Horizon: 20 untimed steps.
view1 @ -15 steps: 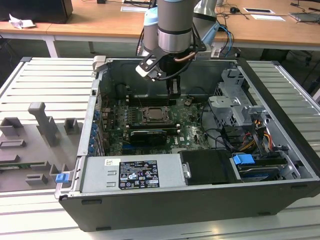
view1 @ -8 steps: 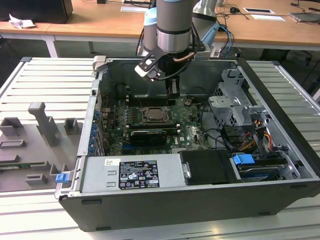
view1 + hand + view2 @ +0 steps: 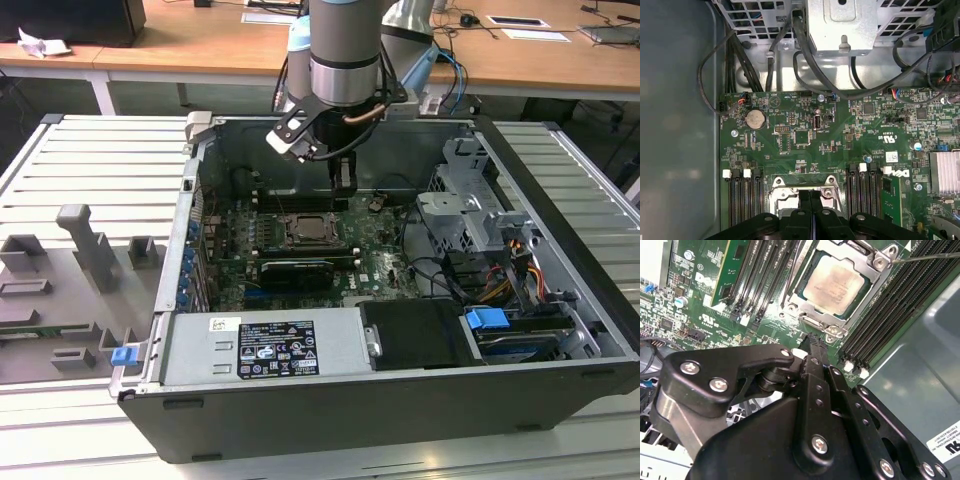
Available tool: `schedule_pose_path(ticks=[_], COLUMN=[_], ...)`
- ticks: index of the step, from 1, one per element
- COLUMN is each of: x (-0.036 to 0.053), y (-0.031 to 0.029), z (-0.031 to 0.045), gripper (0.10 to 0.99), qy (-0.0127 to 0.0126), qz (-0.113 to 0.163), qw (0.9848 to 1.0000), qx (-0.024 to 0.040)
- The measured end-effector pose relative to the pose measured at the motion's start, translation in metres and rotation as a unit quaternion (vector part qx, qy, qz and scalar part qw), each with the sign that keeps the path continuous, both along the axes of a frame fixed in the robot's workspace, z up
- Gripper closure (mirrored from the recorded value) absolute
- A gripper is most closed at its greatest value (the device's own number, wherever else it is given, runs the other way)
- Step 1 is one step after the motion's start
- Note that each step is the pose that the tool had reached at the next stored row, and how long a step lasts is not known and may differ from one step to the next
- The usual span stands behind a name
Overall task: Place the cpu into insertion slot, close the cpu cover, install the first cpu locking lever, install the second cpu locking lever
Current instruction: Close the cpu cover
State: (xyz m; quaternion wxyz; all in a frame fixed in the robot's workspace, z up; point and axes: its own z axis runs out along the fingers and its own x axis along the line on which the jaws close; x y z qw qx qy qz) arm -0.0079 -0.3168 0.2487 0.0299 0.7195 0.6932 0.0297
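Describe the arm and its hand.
The arm is a silver-grey cylinder with a pale blue joint cap; black cables loop around its wrist. The hand is matte black, made of linked bars with silver screw heads, tapering to slim fingers.

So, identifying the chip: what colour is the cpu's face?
Pale silver-beige metal; the cpu shows best in the second wrist view.

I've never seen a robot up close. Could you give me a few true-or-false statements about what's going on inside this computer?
1. The cpu lies in the insertion slot. True.
2. The gripper is holding the cpu. False: it is shut and holds nothing, hanging over the socket's edge.
3. The cpu cover stands upright. False: it lies flat, framing the chip.
4. The computer case is open. True.
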Motion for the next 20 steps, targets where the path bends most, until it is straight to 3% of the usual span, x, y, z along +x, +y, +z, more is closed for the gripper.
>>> schedule_pose_path(ticks=[6,8,13,20], x=[-0.0037,-0.0134,-0.0229,-0.0429], y=[0.0,0.0,0.0,0.0], z=[-0.0002,-0.0016,-0.0029,-0.0052], gripper=[0.98,0.98,0.98,0.98], qy=[0.0,0.0,0.0,0.0], qz=[0.0,0.0,0.0,0.0], qw=[1.0,1.0,1.0,1.0], qx=[0.0001,0.0,0.0,0.0])
